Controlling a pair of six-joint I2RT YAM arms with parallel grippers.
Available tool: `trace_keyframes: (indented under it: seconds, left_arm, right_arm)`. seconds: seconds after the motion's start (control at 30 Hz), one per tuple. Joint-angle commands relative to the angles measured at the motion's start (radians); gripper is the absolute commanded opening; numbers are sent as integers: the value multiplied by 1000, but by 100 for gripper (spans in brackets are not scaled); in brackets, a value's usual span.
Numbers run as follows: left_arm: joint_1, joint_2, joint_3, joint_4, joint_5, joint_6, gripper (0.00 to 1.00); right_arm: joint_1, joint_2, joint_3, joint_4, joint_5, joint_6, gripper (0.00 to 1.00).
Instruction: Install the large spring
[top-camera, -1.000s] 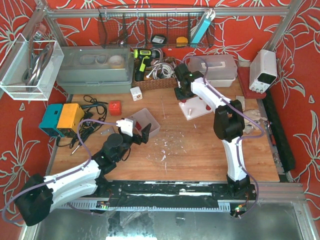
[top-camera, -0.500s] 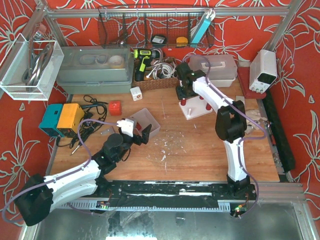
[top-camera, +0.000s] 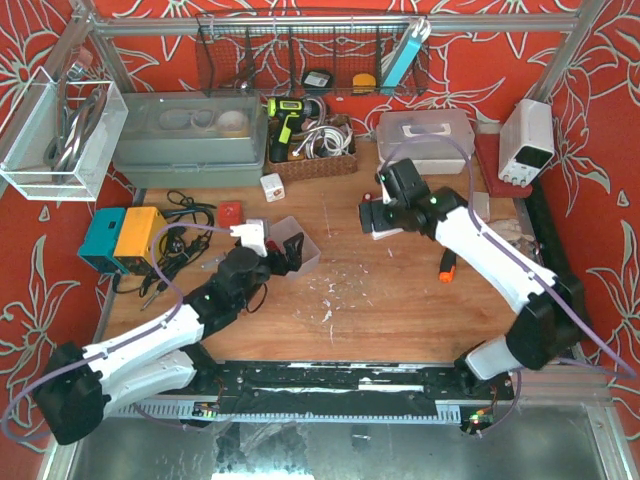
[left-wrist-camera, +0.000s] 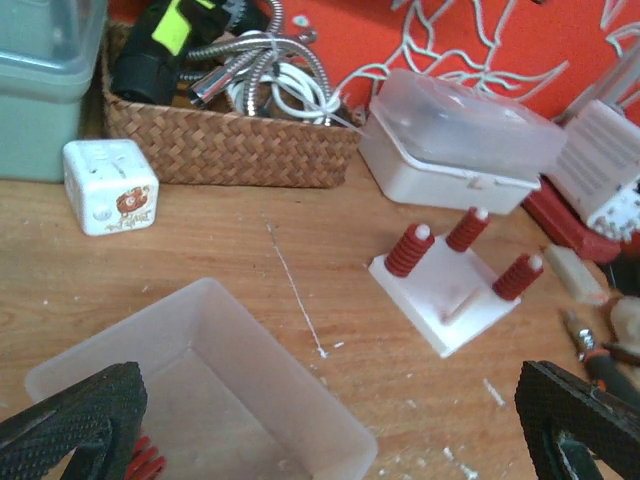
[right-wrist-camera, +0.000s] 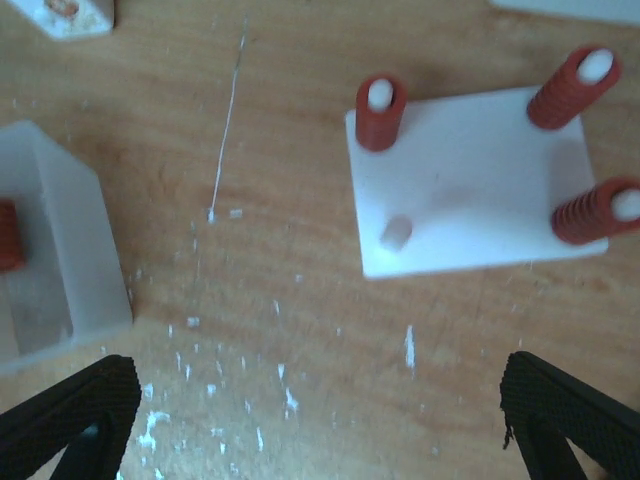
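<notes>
The white peg plate (right-wrist-camera: 470, 190) carries three red springs; one peg (right-wrist-camera: 396, 232) is bare. The spring I take for the large spring (right-wrist-camera: 380, 112) sits on the corner peg beside the bare one and also shows in the left wrist view (left-wrist-camera: 408, 250). My right gripper (right-wrist-camera: 320, 420) hovers open just short of the plate, nothing between its fingers. In the top view it (top-camera: 375, 222) and its wrist cover most of the plate. My left gripper (left-wrist-camera: 320, 430) is open above the clear bin (left-wrist-camera: 200, 400), where another red spring (left-wrist-camera: 145, 462) lies.
A white cube (left-wrist-camera: 108, 187), a wicker basket of tools (left-wrist-camera: 230, 140) and a lidded clear box (left-wrist-camera: 460, 135) stand behind the plate. An orange-handled tool (top-camera: 447, 268) lies to the right. A red cube (top-camera: 231, 214) and a yellow-teal device (top-camera: 125, 238) sit at left.
My right gripper has opened and drawn back from the plate's far corner, leaving a spring on its peg. The left gripper has edged forward over the bin.
</notes>
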Motion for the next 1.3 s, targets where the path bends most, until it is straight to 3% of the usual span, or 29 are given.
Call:
trace_keyframes:
  seconds: [0.0,0.1,0.17,0.43,0.83,1.27]
  left_arm:
    - [10,60,136,-255,-141,-287,100]
    - [15,153,269,-469,-194,-494,98]
    - [15,214,365,-616,-215,-622,90]
    - [15,456,636,-937,-176,-892,76]
    - [30,851,988,-1282,-182,-1022,56]
    - [74,1023,1049,-1376,-200,-1048,55]
  right_arm:
    - [31,-133,-192,127,-3,46,99]
    - [35,-221,-287,168,23,38,99]
    - [35,-265,-336,182,65,37,99]
    - [36,-347,-417,255,64,58,99]
    - [39,-410,-452,283,83,60,99]
    - [40,-444,-465,294,88,59,99]
